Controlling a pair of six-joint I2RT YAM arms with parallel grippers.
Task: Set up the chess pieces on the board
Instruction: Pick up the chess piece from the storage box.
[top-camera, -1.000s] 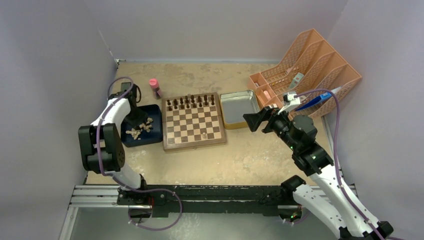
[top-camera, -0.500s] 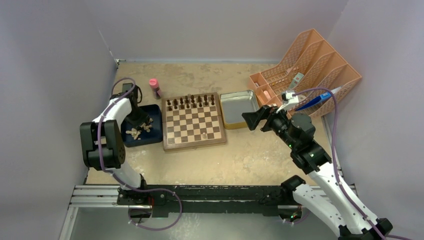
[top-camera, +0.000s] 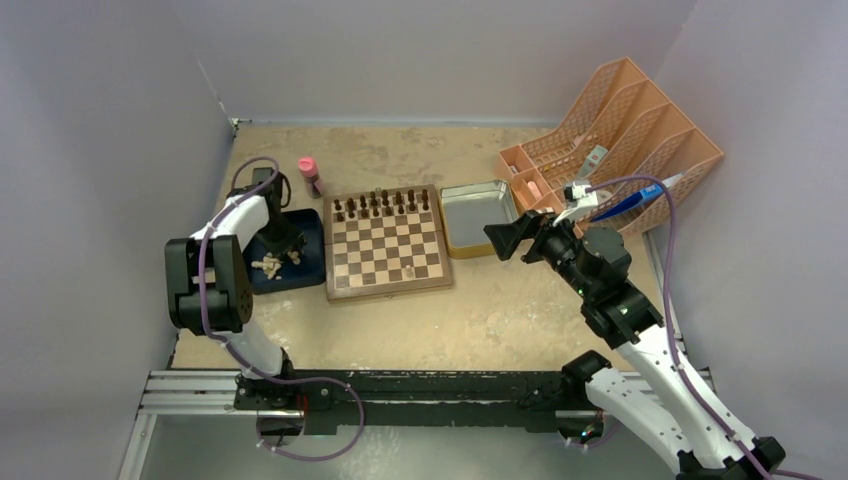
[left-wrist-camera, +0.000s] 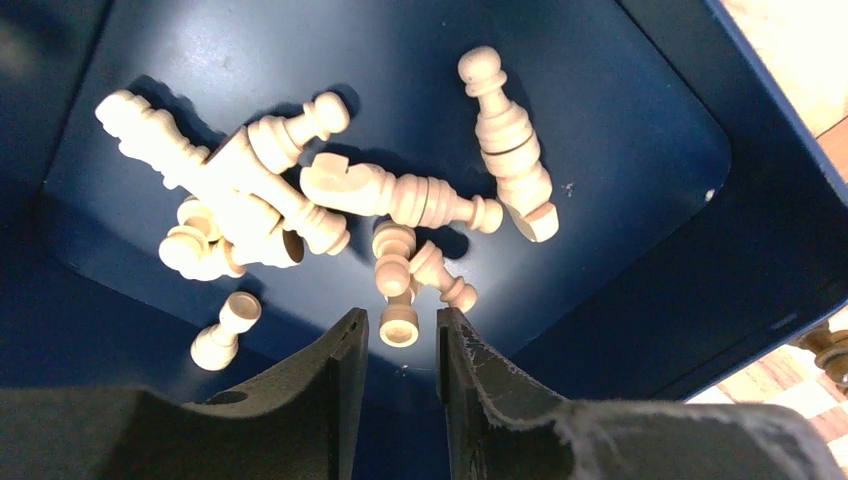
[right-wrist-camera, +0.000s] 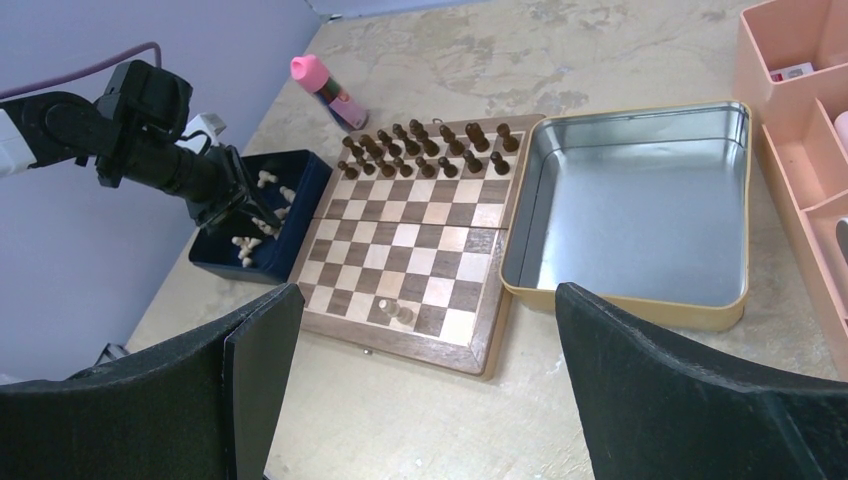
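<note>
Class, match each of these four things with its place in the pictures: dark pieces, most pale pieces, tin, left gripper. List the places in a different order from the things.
Things:
1. dark pieces
2. most pale pieces
3. tin
4. left gripper

Places:
A. lying in the blue tray
B. just right of the board
C. above the tray, jaws apart
D. standing on the board's far rows

Pairs: 1-D; 2-A; 3-B; 4-C
</note>
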